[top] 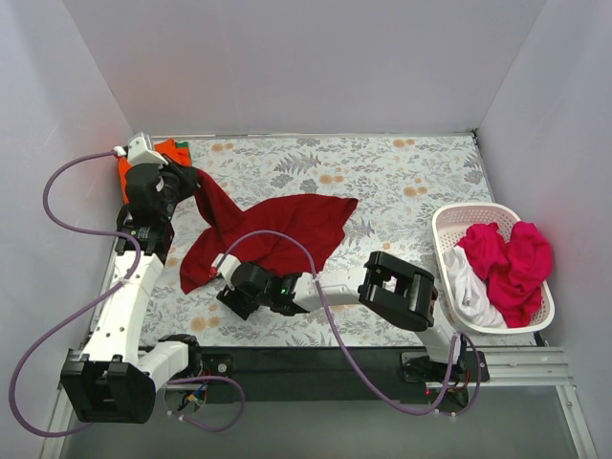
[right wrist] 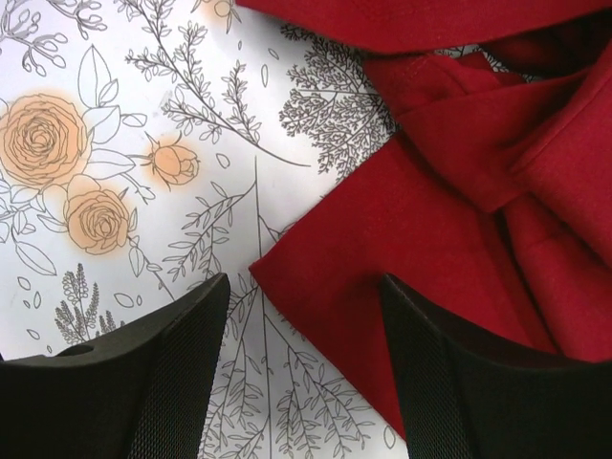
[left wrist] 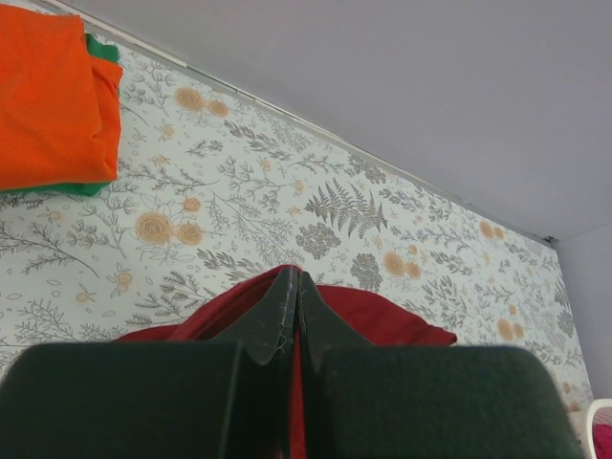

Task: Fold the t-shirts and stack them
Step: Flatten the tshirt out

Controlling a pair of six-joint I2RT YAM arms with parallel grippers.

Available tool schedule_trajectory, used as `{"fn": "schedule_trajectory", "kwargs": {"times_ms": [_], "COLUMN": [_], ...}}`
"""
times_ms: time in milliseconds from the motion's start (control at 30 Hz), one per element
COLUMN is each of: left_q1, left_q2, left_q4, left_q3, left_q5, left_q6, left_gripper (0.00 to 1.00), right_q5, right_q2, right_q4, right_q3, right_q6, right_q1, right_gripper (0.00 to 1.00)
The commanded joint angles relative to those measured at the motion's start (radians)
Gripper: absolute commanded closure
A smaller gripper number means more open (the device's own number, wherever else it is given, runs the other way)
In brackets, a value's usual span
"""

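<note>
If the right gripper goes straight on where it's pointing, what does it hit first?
Probably the corner of the crimson t-shirt, lying on the floral table cover just ahead of the open right gripper; depth is unclear.

You see the crimson tee [top: 296, 225] crumpled mid-tabletop [top: 411, 177], its 10 o'clock end lifted clear of the surface. The orange tee [left wrist: 48, 96] lies folded at 10 o'clock on a green tee [left wrist: 103, 50]. Pink tees [top: 516, 263] and a white tee [top: 470, 287] lie heaped at 3 o'clock.

place: robot lab cell | shown by: blank white walls [top: 306, 57], floral-cloth table [top: 402, 172], two mounted arms [top: 129, 287]
</note>
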Motion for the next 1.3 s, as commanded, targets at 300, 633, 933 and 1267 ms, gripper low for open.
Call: {"fn": "schedule_trajectory", "kwargs": {"times_ms": [300,633,933,1267], "left_q1": [0.005,0.005,0.005,0.005], "left_q2": [0.008,0.0,-0.009,-0.018], "left_q4": [0.039,0.037,0.031,0.031], "left_q3": [-0.018,-0.02,-0.018,-0.023], "left_q5": [0.014,0.014,0.014,0.014], "left_q6": [0.005,0.008,0.01,0.007], "left_gripper": [1.0,1.0,1.0,1.0], "right_q5": [0.18,0.122,0.077,0.156], "right_q2": [0.03,0.079,0.06,-0.077], "right_q4": [-0.009,-0.035,-0.096,-0.137], "right_q3": [0.033,0.047,-0.03,-0.102], "right_q6": [-0.073,-0.044,0.048,0.091], "right_q1": [0.057,0.051,0.005,-0.038], "right_gripper": [0.42,0.62,0.92,0.99]}}
